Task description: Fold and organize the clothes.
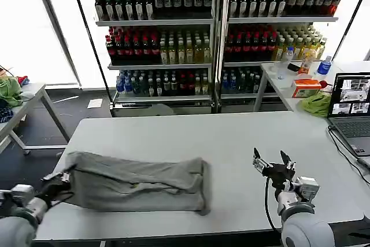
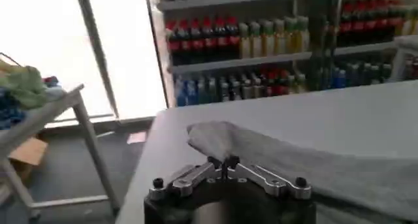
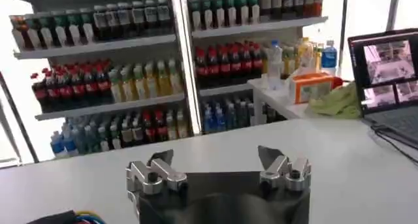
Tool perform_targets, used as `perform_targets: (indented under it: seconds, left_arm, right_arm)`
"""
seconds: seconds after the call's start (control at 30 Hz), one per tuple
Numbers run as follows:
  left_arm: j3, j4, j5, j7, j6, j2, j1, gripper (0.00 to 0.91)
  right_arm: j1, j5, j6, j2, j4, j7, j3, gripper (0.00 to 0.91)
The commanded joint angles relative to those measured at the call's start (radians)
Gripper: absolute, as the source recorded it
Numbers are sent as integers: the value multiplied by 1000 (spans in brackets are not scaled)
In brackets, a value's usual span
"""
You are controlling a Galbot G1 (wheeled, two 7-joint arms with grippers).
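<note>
1. Now, at the far left of my head view, a side table point(image 1: 34, 92) carries a bright green cloth point(image 1: 10, 91), well apart from the work.
2. My left gripper point(image 1: 62, 179) sits at the near-left corner of the grey table point(image 1: 231, 137); in the left wrist view its fingers point(image 2: 214, 162) are pinched together on the edge of the T-shirt point(image 2: 313, 160).
3. That light grey T-shirt point(image 1: 136, 183) lies folded into a long band on the table's near-left part, its left end in the gripper.
4. My right gripper point(image 1: 272, 163) hovers above bare tabletop near the front edge, right of the shirt and apart from it, fingers point(image 3: 163, 160) spread wide and holding nothing.
5. A laptop point(image 1: 350, 111) stands open at the table's right edge.
</note>
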Motion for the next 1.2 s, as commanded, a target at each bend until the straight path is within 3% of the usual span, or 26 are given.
perform_targets:
  seconds: [0.03, 0.2, 0.53, 0.8, 1.07, 1.2]
  left_arm:
    - [-213, 169, -62, 4, -4, 250, -31, 0]
    - [-152, 103, -24, -2, -7, 210, -33, 0]
    - [169, -88, 145, -46, -20, 2, -1, 0]
    - [387, -145, 142, -109, 13, -35, -27, 0]
    - [480, -145, 127, -126, 44, -45, -80, 0]
    - [519, -160, -30, -190, 93, -50, -123, 0]
  right_arm:
    - [2, 4, 3, -1, 0, 1, 3, 907]
    - [-6, 3, 5, 3, 0, 3, 5, 907]
    - [-42, -22, 11, 20, 2, 3, 7, 907]
    - [-69, -33, 19, 34, 16, -1, 20, 907]
    - [-104, -42, 26, 46, 22, -1, 41, 907]
    - [-113, -43, 27, 51, 27, -1, 51, 907]
